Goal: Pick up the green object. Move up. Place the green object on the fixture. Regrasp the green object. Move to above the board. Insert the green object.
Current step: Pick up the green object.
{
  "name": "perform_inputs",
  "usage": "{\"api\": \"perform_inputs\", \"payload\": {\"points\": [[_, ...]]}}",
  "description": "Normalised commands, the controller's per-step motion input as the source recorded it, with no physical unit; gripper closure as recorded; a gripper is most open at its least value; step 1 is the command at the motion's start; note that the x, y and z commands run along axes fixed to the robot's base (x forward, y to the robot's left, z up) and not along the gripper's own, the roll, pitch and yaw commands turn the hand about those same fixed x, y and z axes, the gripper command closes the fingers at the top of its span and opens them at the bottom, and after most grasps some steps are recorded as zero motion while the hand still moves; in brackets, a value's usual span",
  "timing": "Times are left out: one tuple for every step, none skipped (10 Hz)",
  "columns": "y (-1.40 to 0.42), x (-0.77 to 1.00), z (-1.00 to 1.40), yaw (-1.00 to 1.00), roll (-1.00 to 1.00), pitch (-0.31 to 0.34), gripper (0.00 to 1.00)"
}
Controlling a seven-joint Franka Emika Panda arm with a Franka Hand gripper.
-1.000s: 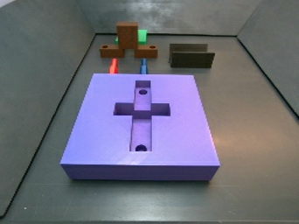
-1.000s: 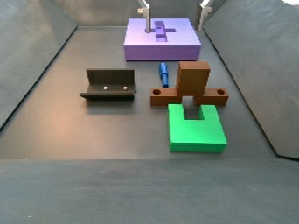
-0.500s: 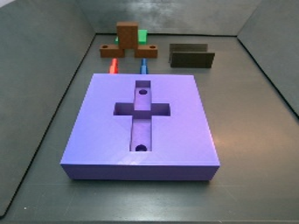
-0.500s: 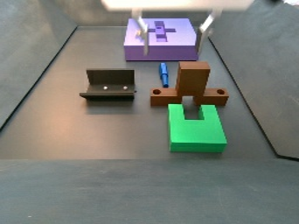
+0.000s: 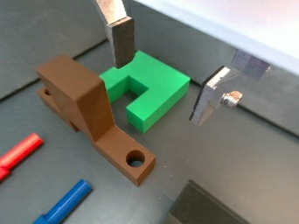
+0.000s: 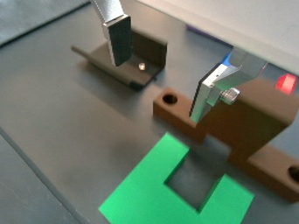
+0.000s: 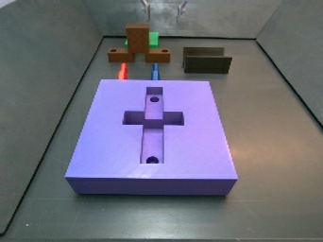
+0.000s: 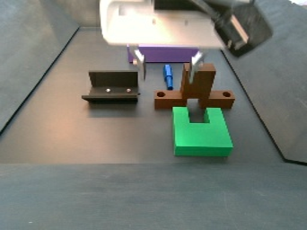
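The green object [image 8: 202,135] is a bright green U-shaped block lying flat on the floor, its prongs pointing towards the brown wooden stand [image 8: 198,90]. In both wrist views the green object [image 5: 146,87] [image 6: 146,188] lies below my gripper [image 5: 162,87] [image 6: 159,90]. The gripper is open, with nothing between its silver fingers [image 5: 121,39]. In both side views the gripper [image 8: 164,61] [image 7: 164,14] hangs above the floor, over the stand. The dark fixture [image 8: 110,87] [image 6: 152,52] [image 7: 209,60] stands off to one side. The purple-blue board [image 7: 154,132] has a cross-shaped recess.
The brown wooden stand [image 5: 87,105] [image 7: 135,43] rises close to the green piece and the fingers. A red peg [image 7: 121,68] and a blue peg [image 7: 155,69] lie between the stand and the board. Grey walls enclose the floor.
The gripper has travelled from above the board towards the wooden stand and the green object, staying open. Nothing on the floor has shifted.
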Motion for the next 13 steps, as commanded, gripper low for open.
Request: {"api": "perform_inputs", "payload": {"points": [[0.25,-0.12,-0.45,0.08,-0.35,-0.130,0.00],[0.29,-0.14,-0.41,0.14,-0.37,-0.130,0.00],[0.26,-0.16,-0.33,0.13,-0.39,-0.154,0.00],[0.12,-0.14,-0.38,0.00,-0.30,-0.164,0.00],[0.00,-0.27,-0.39,0.00,-0.09,-0.163,0.00],[0.00,-0.20,-0.43,0.00,0.00,-0.146,0.00],[0.00,-0.15,-0.51,0.00,0.00,-0.164,0.00],[0.00,-0.02,-0.45,0.00,0.00,-0.121,0.00],[0.00,0.16,-0.25,0.01,0.00,-0.007,0.00],[-0.03,0.27,-0.08,0.08,0.00,0.000,0.00],[0.00,0.13,-0.17,0.09,0.00,0.000,0.00],[0.00,0.02,-0.09,0.04,-0.02,0.000,0.00],[0.00,0.00,-0.04,0.00,-0.04,0.000,0.00]]}}
